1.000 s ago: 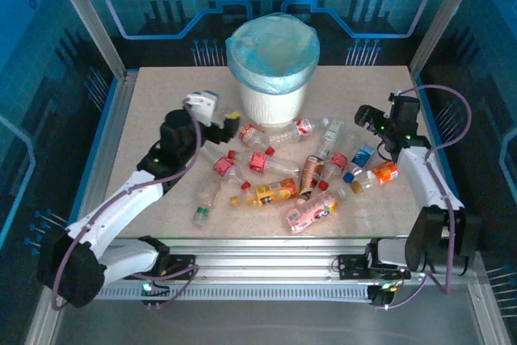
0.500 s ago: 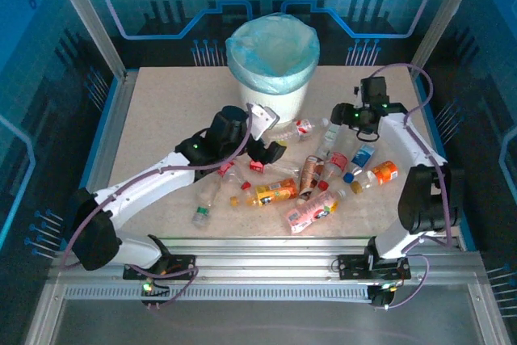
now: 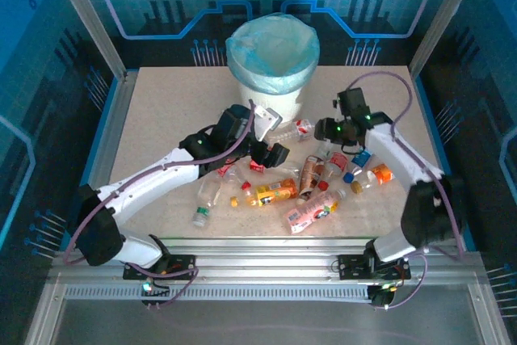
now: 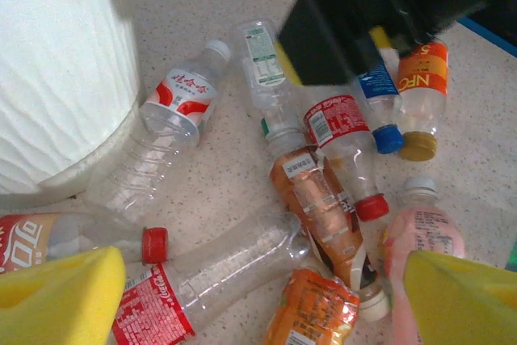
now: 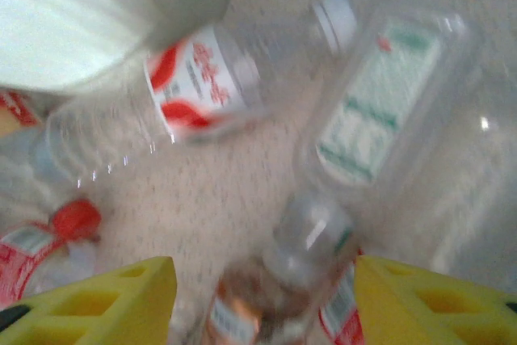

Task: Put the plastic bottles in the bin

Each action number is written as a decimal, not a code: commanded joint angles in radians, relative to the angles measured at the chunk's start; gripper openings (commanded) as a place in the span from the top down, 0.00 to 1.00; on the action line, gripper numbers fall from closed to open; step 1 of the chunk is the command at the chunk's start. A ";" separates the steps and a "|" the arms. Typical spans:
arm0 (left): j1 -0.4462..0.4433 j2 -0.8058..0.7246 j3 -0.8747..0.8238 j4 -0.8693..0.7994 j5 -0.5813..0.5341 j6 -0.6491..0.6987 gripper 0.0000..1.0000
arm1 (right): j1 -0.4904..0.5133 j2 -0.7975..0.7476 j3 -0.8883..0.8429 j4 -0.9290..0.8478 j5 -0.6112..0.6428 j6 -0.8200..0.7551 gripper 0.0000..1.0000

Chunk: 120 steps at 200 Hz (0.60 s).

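Note:
The white ribbed bin (image 3: 271, 62), lined with a light-blue bag, stands at the back centre. Several plastic bottles lie scattered in front of it, among them an orange one (image 3: 275, 192) and a pink one (image 3: 311, 210). My left gripper (image 3: 271, 151) hovers open over the pile's left side; its wrist view has a clear Coca-Cola bottle (image 4: 210, 272) lying below the left gripper (image 4: 258, 300). My right gripper (image 3: 329, 131) is open above a clear green-labelled bottle (image 5: 380, 111), which lies above the right gripper (image 5: 266, 305) in the blurred wrist view. Neither gripper holds anything.
A clear bottle (image 3: 206, 199) lies apart at the pile's left, an orange-labelled one (image 3: 380, 174) at its right. The bin's wall (image 4: 56, 78) stands close to both grippers. A red-and-white labelled bottle (image 5: 202, 78) lies against the bin's foot.
The left arm swung from the table's left in over the pile's left side. The right gripper moved left and forward from the right edge to the bottles near the bin.

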 commanded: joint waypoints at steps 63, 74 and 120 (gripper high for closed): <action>-0.301 0.017 0.016 -0.141 0.009 0.242 0.09 | -0.020 -0.578 -0.420 -0.297 -0.126 0.242 0.49; -0.334 0.038 0.025 -0.154 0.005 0.266 0.09 | -0.046 -0.612 -0.462 -0.296 -0.171 0.265 0.50; -0.390 0.137 0.021 -0.136 0.044 0.208 0.12 | -0.178 -0.651 -0.582 -0.243 -0.316 0.287 0.55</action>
